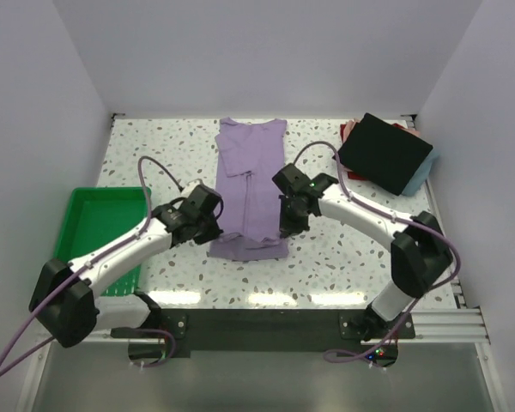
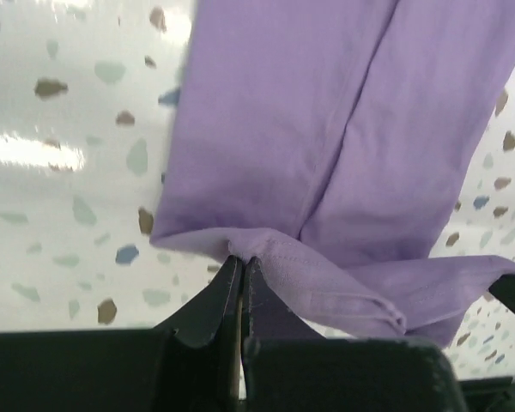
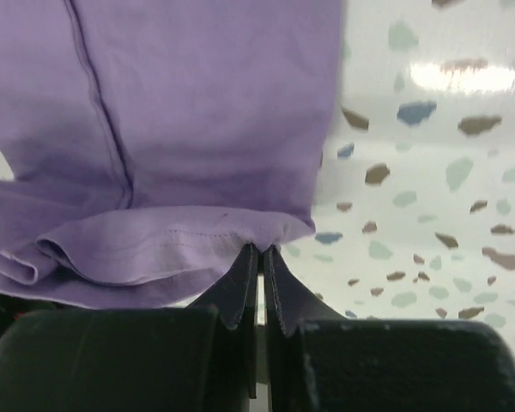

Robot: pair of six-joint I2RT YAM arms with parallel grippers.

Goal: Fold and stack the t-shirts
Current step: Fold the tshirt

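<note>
A lavender t-shirt [image 1: 251, 184] lies lengthwise in the middle of the speckled table, its sides folded in. My left gripper [image 1: 213, 225] is shut on the shirt's near left hem corner [image 2: 240, 251]. My right gripper [image 1: 287, 225] is shut on the near right hem corner [image 3: 266, 242]. Both corners are lifted a little, and the hem [image 2: 343, 287] sags in folds between them [image 3: 137, 253]. At the back right sits a stack of folded t-shirts: a black one [image 1: 384, 153] on top, a light blue one [image 1: 424, 172] under it, a red-pink one [image 1: 350, 129] behind.
A green plastic tray [image 1: 93, 230] stands at the left edge of the table beside the left arm. White walls close the table on three sides. The arms' bases are on a dark rail [image 1: 266, 326] at the near edge.
</note>
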